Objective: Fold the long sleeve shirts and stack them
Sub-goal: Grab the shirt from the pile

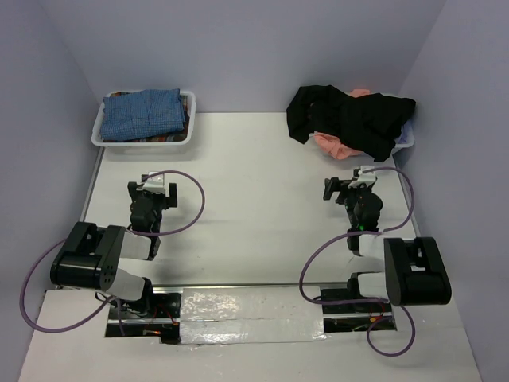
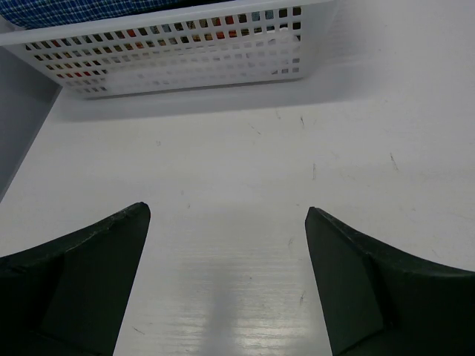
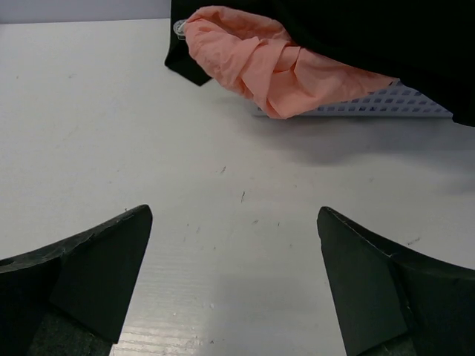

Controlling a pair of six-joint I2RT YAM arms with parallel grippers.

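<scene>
A black shirt (image 1: 350,118) is seen heaped over a white bin (image 1: 406,142) at the upper right of the top view, with a salmon-pink shirt (image 1: 330,145) hanging out beneath it. A blue-checked shirt (image 1: 145,113) is laid in a second bin (image 1: 99,134) at the upper left. The left gripper (image 2: 228,211) and the right gripper (image 3: 235,211) are both held spread wide over the table (image 1: 254,199), with nothing pinched.

Overhead camera: above the near edge of the table (image 1: 254,175), looking down on all of it. Left wrist camera: low over the table, facing its far-left bin (image 2: 185,59) — close. Right wrist camera: equally low, facing the far-right bin (image 3: 393,102) and salmon-pink shirt (image 3: 274,67) — both visible overhead too.
</scene>
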